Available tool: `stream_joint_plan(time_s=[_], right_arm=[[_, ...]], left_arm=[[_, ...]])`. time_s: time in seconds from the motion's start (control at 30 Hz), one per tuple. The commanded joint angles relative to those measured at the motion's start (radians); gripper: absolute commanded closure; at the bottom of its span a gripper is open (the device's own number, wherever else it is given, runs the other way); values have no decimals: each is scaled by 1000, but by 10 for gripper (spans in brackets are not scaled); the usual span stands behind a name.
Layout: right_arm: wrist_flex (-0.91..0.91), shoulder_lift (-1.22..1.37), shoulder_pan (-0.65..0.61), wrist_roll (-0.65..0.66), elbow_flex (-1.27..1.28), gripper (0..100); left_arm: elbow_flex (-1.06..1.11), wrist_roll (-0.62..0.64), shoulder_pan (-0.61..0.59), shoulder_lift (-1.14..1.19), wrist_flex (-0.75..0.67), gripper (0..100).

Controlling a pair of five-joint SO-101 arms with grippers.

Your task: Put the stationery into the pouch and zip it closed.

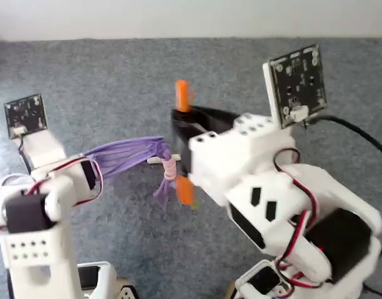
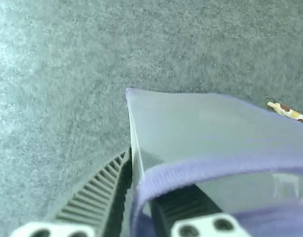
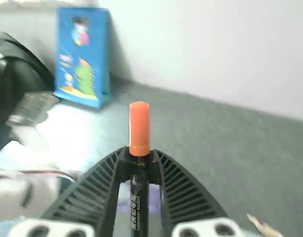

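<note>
My left gripper (image 1: 92, 169) is shut on one end of a limp purple pouch (image 1: 128, 153), holding it above the grey carpet. In the left wrist view the pouch (image 2: 215, 128) drapes over the gripper (image 2: 136, 170), its edge pinched between the ribbed fingers (image 2: 94, 205). A pink and cream zipper pull (image 1: 170, 167) dangles at the pouch's far end, and the pull (image 2: 288, 112) also hangs past the pouch's edge. My right gripper (image 1: 189, 128) is shut on an orange marker (image 1: 182, 96) held upright right beside that end. Its orange cap (image 3: 139, 127) sticks out past the right gripper (image 3: 139, 154).
Grey carpet (image 1: 116, 81) covers the work area. A blue printed bag (image 3: 82, 57) leans against the white wall behind. Each arm carries a camera board: the left one (image 1: 25, 115) and the right one (image 1: 296, 78) stand above the wrists.
</note>
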Motion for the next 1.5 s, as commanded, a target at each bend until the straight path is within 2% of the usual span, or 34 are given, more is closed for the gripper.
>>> stream_joint_plan(time_s=[0.0, 0.4, 0.6, 0.83, 1.03, 1.13, 1.23, 1.47], right_arm=[[-159, 25, -56, -8, 61, 990], [-704, 27, -81, 8, 442, 990], [-897, 19, -166, 167, 598, 990], [-1084, 5, -183, 296, 763, 990], [-1073, -111, -185, 348, 908, 982], [-900, -194, -185, 341, 944, 888], [-774, -255, -179, 272, 945, 785], [-723, -360, -154, 253, 939, 873]], left_arm=[[-74, 21, 3, 80, 43, 987], [-91, 29, 2, 107, 55, 987], [-91, 29, 2, 110, 55, 987], [-91, 29, 0, 110, 55, 987], [-90, 29, -2, 110, 55, 987], [-87, 31, -2, 110, 57, 987], [-87, 31, -2, 112, 68, 987], [-87, 31, -3, 112, 69, 987]])
